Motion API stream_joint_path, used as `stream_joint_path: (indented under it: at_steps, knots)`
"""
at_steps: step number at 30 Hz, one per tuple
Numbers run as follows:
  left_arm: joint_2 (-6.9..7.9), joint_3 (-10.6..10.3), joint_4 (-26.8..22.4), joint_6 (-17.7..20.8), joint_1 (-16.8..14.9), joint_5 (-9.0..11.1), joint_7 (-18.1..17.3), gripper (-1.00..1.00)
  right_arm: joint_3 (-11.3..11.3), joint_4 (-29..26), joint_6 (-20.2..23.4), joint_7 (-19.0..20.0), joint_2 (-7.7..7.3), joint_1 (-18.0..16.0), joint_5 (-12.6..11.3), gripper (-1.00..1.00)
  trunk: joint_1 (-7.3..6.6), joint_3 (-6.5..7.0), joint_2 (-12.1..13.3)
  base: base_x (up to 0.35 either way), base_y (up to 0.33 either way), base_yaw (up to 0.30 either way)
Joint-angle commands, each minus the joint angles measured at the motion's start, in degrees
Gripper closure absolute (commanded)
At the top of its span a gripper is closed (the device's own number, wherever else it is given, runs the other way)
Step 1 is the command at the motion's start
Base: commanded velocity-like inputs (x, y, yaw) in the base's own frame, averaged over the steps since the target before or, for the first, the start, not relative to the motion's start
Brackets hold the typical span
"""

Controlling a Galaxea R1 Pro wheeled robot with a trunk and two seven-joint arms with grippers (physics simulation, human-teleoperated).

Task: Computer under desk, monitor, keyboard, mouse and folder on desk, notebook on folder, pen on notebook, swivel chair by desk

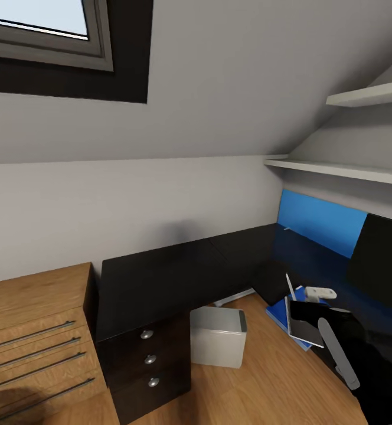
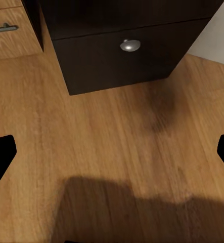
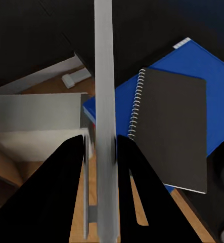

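The glossy black desk (image 1: 160, 277) runs along the wall and turns right. The light-grey computer (image 1: 218, 336) stands on the floor under it. The black monitor (image 1: 385, 260) is on the desk's right wing. A blue folder (image 1: 277, 311) lies on the desk with the dark spiral notebook (image 3: 172, 126) on top. My right gripper (image 3: 102, 139) hovers above them, shut on the thin pale pen (image 3: 104, 76), which sticks out from it (image 1: 290, 287). My left gripper (image 2: 112, 154) is open over the wood floor, facing the desk's lowest drawer (image 2: 129, 45). The swivel chair is out of view; I cannot make out the keyboard or mouse.
A light wooden dresser (image 1: 30, 336) with bar handles adjoins the desk's left end. Two white shelves (image 1: 337, 168) hang under the sloped ceiling at the right. A blue panel (image 1: 320, 224) backs the desk's right wing. Wood floor (image 1: 267, 378) lies open in front of the computer.
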Motion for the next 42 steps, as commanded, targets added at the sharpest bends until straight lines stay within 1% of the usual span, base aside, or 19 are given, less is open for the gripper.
stream_joint_path:
  at_steps: [1,7,14,16,19,24,31,36,42]
  knots:
    - [-0.05,0.1,-0.2,0.4,0.0,-0.2,0.0,-1.0,0.1,-0.1,0.1,-0.6,-0.06,0.0,-0.7,1.0,0.01,-0.07,-0.1,0.0,0.0,0.0]
    - [-0.06,0.1,-0.2,0.4,0.0,-0.2,0.0,-1.0,-0.2,-0.1,-0.1,-0.5,-0.21,0.0,-0.7,1.0,0.01,-0.07,-0.1,0.001,-0.025,0.0]
    - [-0.06,0.1,-0.2,0.4,0.0,-0.2,0.0,-1.0,0.0,0.5,-0.3,-0.8,-0.06,0.0,-0.4,1.0,0.01,-0.07,-0.1,0.101,-0.213,0.0]
    - [-0.06,0.1,-0.2,0.4,0.0,-0.2,0.0,-1.0,0.1,1.9,-0.3,-0.9,-0.01,-0.1,-0.3,1.0,0.01,-0.07,-0.1,0.177,-0.27,0.0]
    - [-0.06,0.1,-0.2,0.4,0.0,-0.2,0.0,-1.0,0.0,5.8,-0.3,-1.1,0.02,-0.3,-0.3,1.0,0.01,-0.07,-0.1,0.156,-0.216,0.0]
    - [-0.06,0.1,-0.2,0.4,0.0,-0.2,0.0,-1.0,0.0,11.2,-1.3,-1.2,0.03,-1.0,-0.3,1.0,0.01,-0.07,-0.1,0.052,-0.07,0.0]
    - [-0.06,0.0,-0.2,0.4,0.0,-0.3,0.0,-1.0,0.1,14.6,-3.3,-1.3,0.08,-1.8,-0.3,1.0,0.01,-0.07,-0.1,0.01,-0.014,0.0]
    - [-0.06,0.0,-0.1,0.4,0.0,-0.3,0.0,-1.0,0.1,15.6,-3.8,-1.3,0.99,-1.9,-0.2,1.0,0.01,-0.07,-0.1,0.001,-0.002,0.0]
    - [-0.06,0.0,0.6,0.4,0.0,-0.3,0.0,-1.0,0.1,16.1,-4.3,-1.2,1.32,-2.0,-0.3,1.0,0.01,-0.07,-0.1,0.0,0.0,0.0]
